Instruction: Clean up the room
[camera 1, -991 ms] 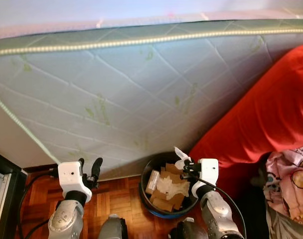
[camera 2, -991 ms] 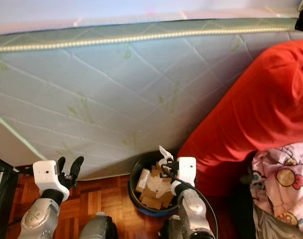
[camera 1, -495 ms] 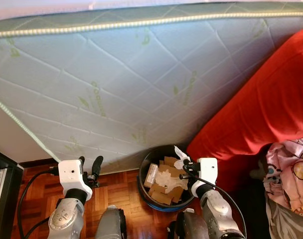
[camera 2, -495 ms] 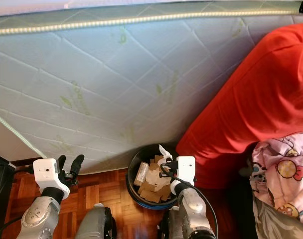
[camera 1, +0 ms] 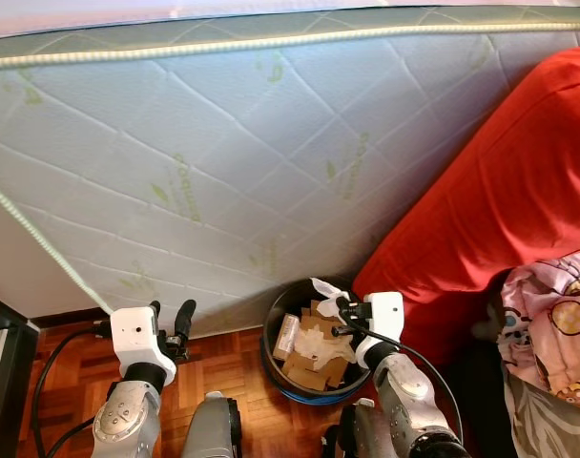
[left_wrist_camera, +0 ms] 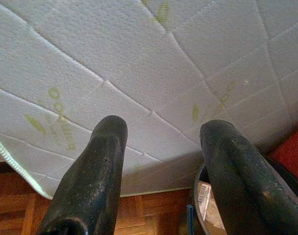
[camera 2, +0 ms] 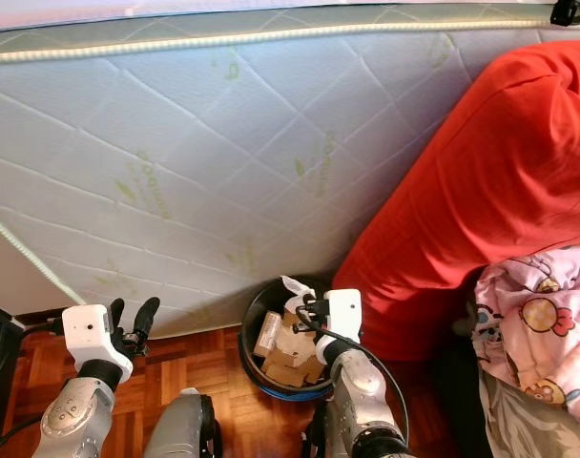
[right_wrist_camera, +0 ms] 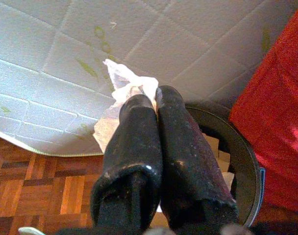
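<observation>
Disposal step in hand, by the look of it: right gripper (right_wrist_camera: 156, 105) pinched tight on a crumpled white tissue (right_wrist_camera: 124, 85), fingers pressed together with the paper bunched at and beyond the tips, held over the rim of the black waste bin (camera 1: 271, 329). Bin on the wooden parquet floor (camera 1: 223, 382), tucked against the quilted mattress (camera 1: 223, 172) leaning on its side, with a red cushion (camera 1: 490, 210) just beside it. Already inside the bin: scraps of cardboard (camera 1: 314, 358) and paper, heaped fairly high. Left gripper (left_wrist_camera: 161, 171) empty, fingers spread well apart, raised over the floor near the foot of the mattress and pointed at its quilted face, apparently idle. Pink patterned fabric (camera 1: 552, 329) bunched beyond the cushion, probably a later job. Next move, as a judgement: carry the tissue a little further in over the bin's mouth, then part the fingers and drop it onto the heap. Light, clinging paper likely to stick to a finger or drift past the rim toward the mattress, so a release low and well inside advisable.
</observation>
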